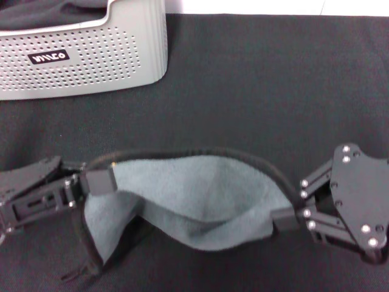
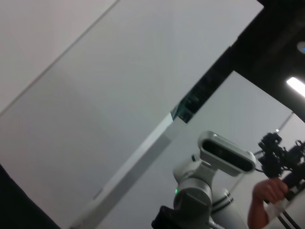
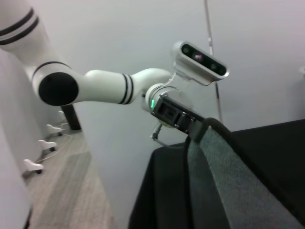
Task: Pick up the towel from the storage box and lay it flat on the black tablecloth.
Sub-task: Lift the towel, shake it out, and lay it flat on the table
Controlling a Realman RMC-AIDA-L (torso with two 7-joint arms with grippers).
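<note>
Towel (image 1: 194,198) is out of the storage box (image 1: 91,55): your left gripper (image 1: 91,181) and right gripper (image 1: 290,218) each pinch an edge, holding it sagging above the black tablecloth (image 1: 255,91). You must yet spread it flat and release.

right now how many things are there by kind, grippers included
towel: 1
storage box: 1
black tablecloth: 1
grippers: 2, left gripper and right gripper, each shut on a towel end
dark cloth in the storage box: 1
total: 6
</note>
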